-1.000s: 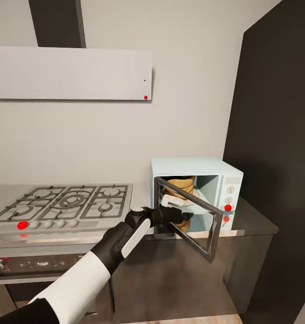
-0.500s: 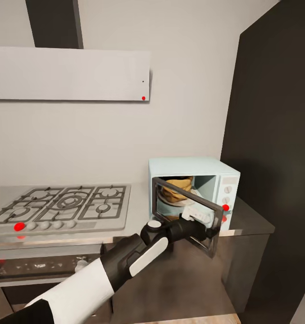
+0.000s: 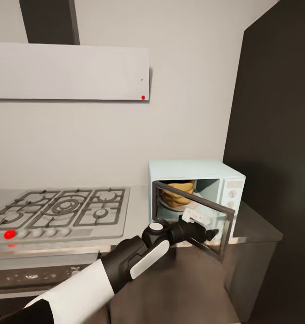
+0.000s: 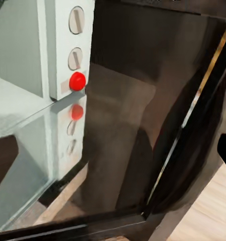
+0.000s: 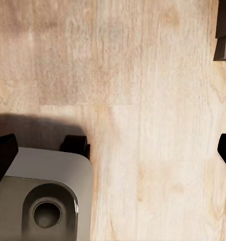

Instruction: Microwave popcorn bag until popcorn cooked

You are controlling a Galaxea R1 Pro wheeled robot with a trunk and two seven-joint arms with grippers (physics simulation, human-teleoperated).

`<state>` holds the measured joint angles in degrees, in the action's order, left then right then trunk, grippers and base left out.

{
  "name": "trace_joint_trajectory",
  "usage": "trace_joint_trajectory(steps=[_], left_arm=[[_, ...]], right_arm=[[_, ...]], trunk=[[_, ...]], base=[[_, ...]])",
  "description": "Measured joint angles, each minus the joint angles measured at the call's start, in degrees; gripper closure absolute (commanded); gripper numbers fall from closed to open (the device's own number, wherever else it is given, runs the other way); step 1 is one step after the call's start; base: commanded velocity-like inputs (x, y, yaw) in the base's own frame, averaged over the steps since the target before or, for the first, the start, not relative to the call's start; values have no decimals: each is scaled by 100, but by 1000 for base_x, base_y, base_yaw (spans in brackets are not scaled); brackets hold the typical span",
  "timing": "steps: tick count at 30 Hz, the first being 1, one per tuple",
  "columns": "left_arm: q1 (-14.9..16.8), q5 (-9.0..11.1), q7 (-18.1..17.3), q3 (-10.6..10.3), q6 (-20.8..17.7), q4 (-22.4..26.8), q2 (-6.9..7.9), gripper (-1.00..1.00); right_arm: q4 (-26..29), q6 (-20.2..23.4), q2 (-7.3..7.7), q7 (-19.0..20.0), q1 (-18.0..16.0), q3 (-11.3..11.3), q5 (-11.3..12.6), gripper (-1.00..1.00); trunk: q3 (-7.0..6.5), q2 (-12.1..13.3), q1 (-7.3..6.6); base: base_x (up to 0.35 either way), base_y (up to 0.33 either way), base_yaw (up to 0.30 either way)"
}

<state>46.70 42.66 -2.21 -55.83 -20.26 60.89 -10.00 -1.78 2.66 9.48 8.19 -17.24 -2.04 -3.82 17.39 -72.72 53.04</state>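
Since earlier, the black-framed glass door of the pale blue boxy microwave is swung further shut by the left gripper, whose jaw state cannot be told, with the tan paper popcorn bag inside; full closing, then starting, is judged next.

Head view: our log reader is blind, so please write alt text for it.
The left gripper is at the outer face of the half-open door of a pale blue microwave on a steel countertop, with a tan popcorn bag inside. A gas hob lies to the microwave's left under a flat white hood.
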Motion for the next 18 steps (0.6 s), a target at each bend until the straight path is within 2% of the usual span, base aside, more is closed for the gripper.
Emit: trace_joint_trajectory(steps=[4,6,7,9,12,16,18], left_arm=[[0,24,0,-9,12,-20,0,-100],[0,176,6,-15,28,-1,0,-100],[0,319,23,-16,36,11,0,-100],[0,417,115,-17,37,11,0,-100],[1,446,354,-13,34,-16,0,-100],[0,461,423,-4,32,-71,0,-100],[-7,464,673,-3,29,-77,0,-100]], right_arm=[[0,0,-7,0,0,-6,0,-100],[0,0,-7,0,0,-4,0,-100],[0,0,0,2,0,-1,0,-100],[-1,0,15,7,0,1,0,-100],[1,1,0,-2,1,2,6,-100],[0,0,-2,-6,0,1,8,-100],[0,0,-1,-7,0,1,8,-100]], trunk=[[0,0,1],[0,1,3],[0,1,3],[0,1,3],[-8,1,3],[-20,1,3],[-21,1,3]], base=[[233,0,0],[38,0,0],[11,0,0],[6,0,-4],[1,0,-143],[0,0,-72],[0,-76,-9]])
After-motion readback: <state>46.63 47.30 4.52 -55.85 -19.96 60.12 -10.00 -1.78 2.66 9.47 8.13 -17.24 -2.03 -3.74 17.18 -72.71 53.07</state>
